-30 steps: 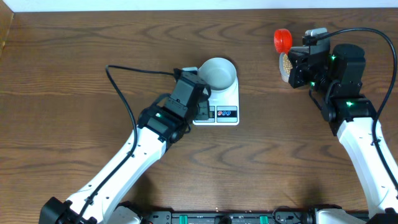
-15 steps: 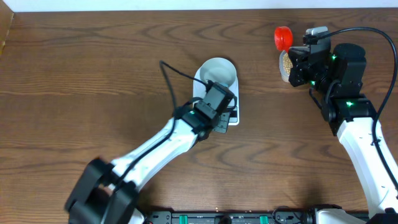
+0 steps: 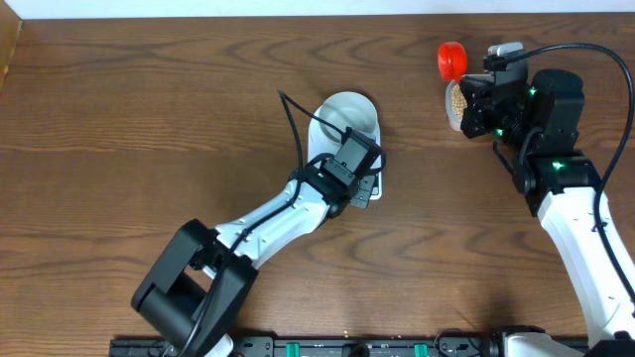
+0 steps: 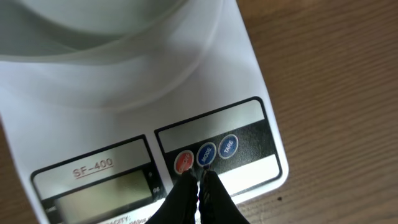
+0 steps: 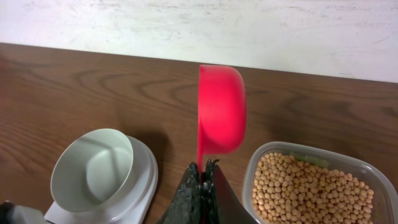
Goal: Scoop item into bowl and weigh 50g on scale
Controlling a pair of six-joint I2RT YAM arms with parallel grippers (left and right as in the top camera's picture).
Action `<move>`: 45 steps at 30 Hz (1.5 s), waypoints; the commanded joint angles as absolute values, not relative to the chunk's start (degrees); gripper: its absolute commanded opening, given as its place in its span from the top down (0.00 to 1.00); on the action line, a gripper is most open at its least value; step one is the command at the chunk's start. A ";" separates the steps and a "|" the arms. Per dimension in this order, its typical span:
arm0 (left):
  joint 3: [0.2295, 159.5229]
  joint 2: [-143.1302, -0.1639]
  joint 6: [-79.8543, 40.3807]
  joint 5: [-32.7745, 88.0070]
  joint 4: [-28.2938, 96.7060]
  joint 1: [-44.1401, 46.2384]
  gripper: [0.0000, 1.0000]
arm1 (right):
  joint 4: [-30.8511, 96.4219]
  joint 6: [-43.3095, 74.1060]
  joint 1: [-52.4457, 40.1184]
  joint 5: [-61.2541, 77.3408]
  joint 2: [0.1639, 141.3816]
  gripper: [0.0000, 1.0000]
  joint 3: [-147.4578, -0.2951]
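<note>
With my left pincer (image 4: 199, 177) shut, empty, tips poised between the scale's (image 4: 93, 134) red button (image 4: 183, 162) and blue button (image 4: 206, 154), bowl (image 3: 346, 114) at its 12 o'clock, I feared pressing the wrong one; right pincer (image 5: 202, 167) clamped the scoop (image 5: 221, 109).

Robot lab setup, wood-grain table (image 3: 119, 119), bare white wall (image 5: 186, 25) behind

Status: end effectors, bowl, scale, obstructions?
Left end effector shut, tips at scale buttons. Right end effector shut on red scoop near bean tub. Bowl on scale, empty. Nothing blocking.
</note>
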State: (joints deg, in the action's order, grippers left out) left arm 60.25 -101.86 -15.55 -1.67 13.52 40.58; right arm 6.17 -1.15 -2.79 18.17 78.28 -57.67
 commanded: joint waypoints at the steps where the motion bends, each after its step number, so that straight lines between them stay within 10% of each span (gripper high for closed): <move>1: 62.04 -103.66 -14.28 -2.63 13.13 40.51 0.92 | 6.02 -2.24 -2.44 17.89 78.28 0.99 -58.87; 45: 61.84 -106.76 -13.06 -5.17 11.00 39.46 0.92 | 6.02 -2.24 -2.46 17.91 78.28 0.99 -58.87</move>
State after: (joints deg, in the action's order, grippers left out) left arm 60.25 -105.78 -14.48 -4.45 11.07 39.68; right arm 6.17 -1.17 -2.79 18.17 78.28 -57.67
